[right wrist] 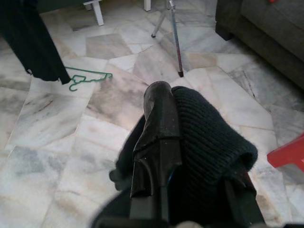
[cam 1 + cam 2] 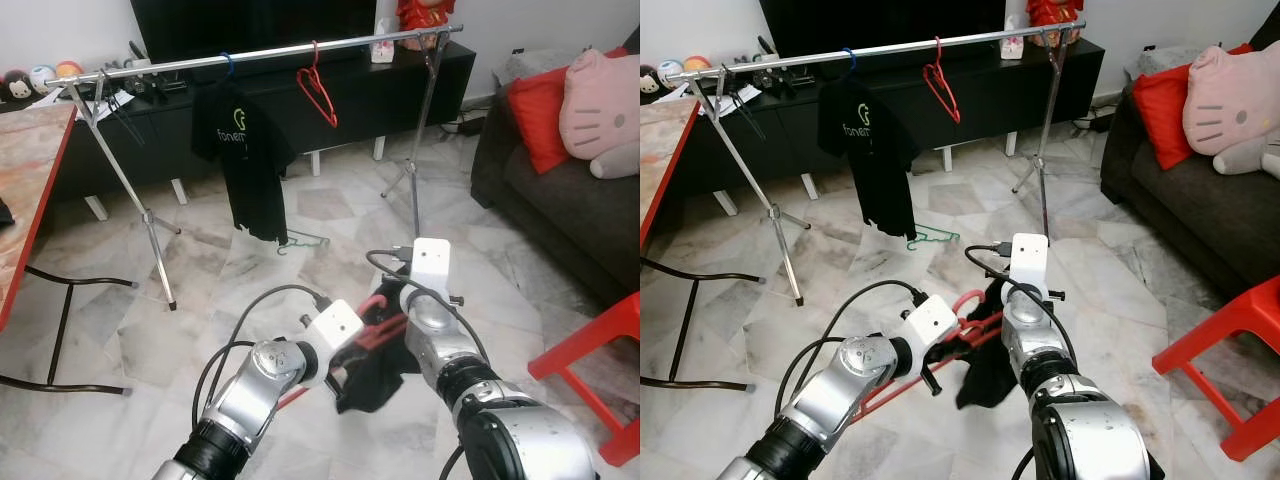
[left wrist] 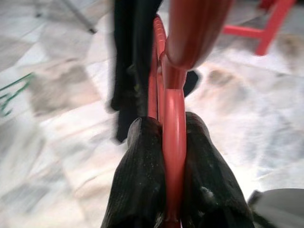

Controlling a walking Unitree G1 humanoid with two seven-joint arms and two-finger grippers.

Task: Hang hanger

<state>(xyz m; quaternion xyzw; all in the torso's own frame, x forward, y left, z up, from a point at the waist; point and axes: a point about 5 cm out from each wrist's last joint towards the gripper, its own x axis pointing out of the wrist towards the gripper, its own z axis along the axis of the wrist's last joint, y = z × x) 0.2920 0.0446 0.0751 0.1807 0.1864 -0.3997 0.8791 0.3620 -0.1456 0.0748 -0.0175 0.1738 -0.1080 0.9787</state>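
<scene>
Left gripper (image 3: 173,171) clamped on red hanger (image 3: 174,118), bar pinched between both black fingers (image 3: 142,175), held low over marble floor (image 2: 200,300). Right gripper (image 1: 183,142) just beside it, shut on black knitted garment (image 1: 209,137) that drapes over one finger and hangs down off the hanger (image 2: 985,375). Both silver arms close together, meeting at the hanger and garment in front of the body.

Farther out: metal clothes rail (image 2: 260,52) on tripod legs, well apart from the grippers, carrying black T-shirt (image 2: 240,150) on a blue hook and empty red hanger on rail (image 2: 318,92). Green hanger (image 1: 88,78) flat on floor under the shirt. Dark sofa (image 2: 560,200) with pink cushion (image 2: 600,100) at right, red stool (image 2: 600,370) near it, red-edged table (image 2: 30,170) at left.
</scene>
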